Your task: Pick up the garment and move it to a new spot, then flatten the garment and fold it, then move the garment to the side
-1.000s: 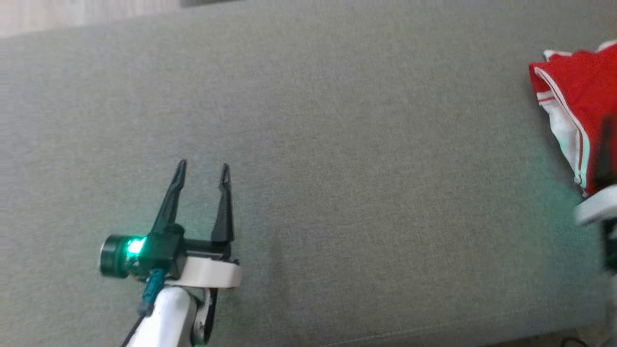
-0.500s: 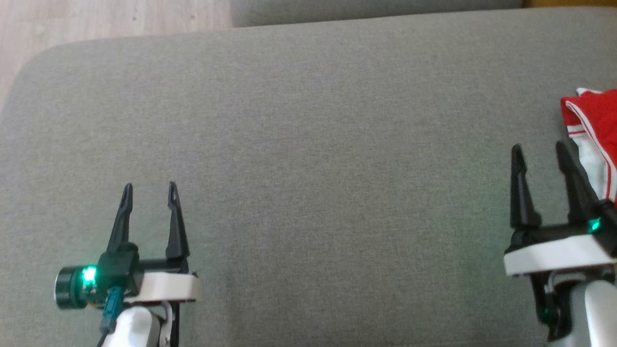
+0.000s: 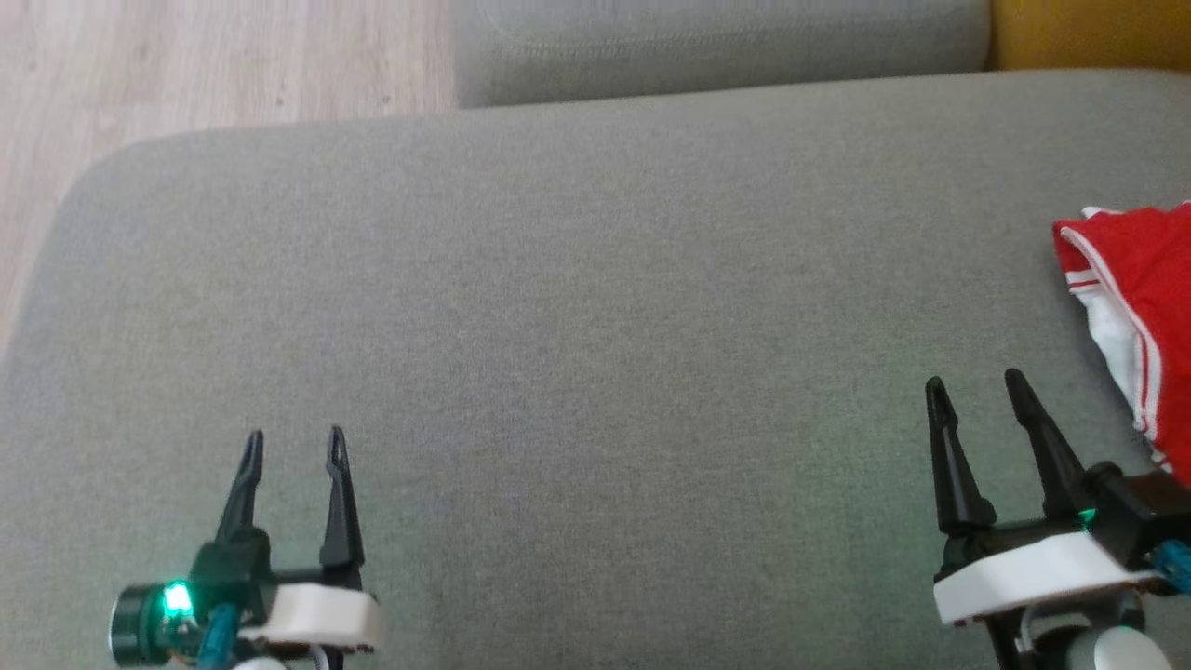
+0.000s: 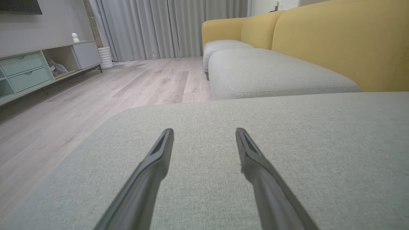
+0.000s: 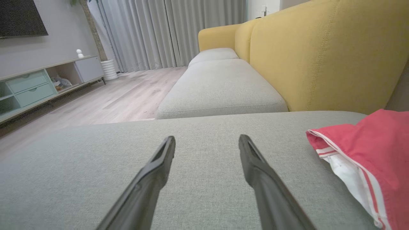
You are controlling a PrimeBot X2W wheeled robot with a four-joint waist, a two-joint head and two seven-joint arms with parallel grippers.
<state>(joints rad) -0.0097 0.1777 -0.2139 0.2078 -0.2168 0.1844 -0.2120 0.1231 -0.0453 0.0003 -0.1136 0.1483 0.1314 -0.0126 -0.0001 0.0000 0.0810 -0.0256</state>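
1. A broad grey fabric seat cushion (image 3: pixel 558 279) spreads across the foreground, and its far left corner is rounded.
2. Beyond it lies a second grey cushion (image 4: pixel 274 73) with a stitched seam near its edge.
3. Mustard-yellow sofa backrests (image 5: pixel 319 57) rise along the right side in both wrist views.
4. A pale wood-plank floor (image 4: pixel 96 102) runs from the cushions to the far wall.
5. Grey floor-length curtains (image 4: pixel 166 28) hang in folds at the back.
6. A low cabinet (image 4: pixel 25 70) with mint-green drawers and open shelves stands against the grey wall (image 4: pixel 48 22). A small white figure (image 4: pixel 75 37) sits on top of it, and a white ribbed cylinder (image 4: pixel 105 57) stands at its end.
7. A dark screen (image 5: pixel 22 17) hangs on the wall above the cabinet.
8. The light is soft and even.
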